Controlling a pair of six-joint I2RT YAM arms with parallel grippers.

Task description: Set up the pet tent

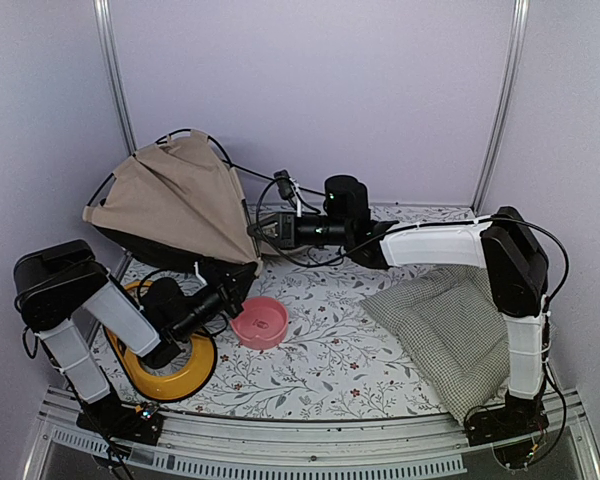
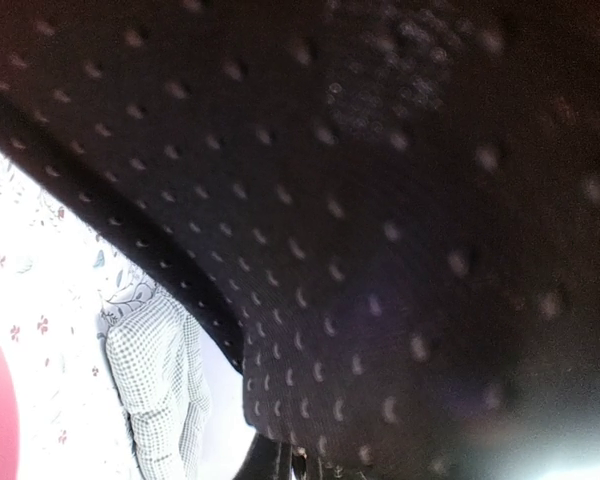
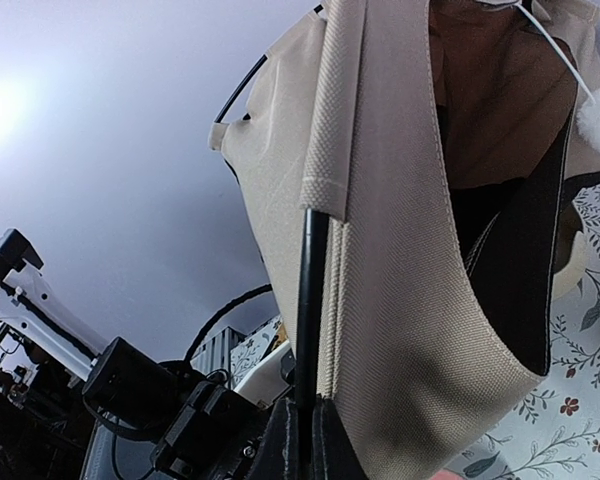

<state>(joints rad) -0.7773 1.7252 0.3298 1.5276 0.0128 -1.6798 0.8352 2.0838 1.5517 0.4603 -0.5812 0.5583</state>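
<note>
Beige pet tent (image 1: pixel 170 200) sits half-raised near the bench's far-left corner. My right fingers (image 3: pixel 282 448) clamp its black pole (image 3: pixel 310 300), and my left fingers (image 1: pixel 238 285) are clenched beneath it. Next probably means bowing that pole upright.

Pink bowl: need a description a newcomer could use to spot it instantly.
On the floral table, find the beige pet tent at back left; the pink bowl sits just in front of its near right corner. It lies between the yellow ring to the left and the checked cushion to the right, and is the only small, round pink thing there.
</note>
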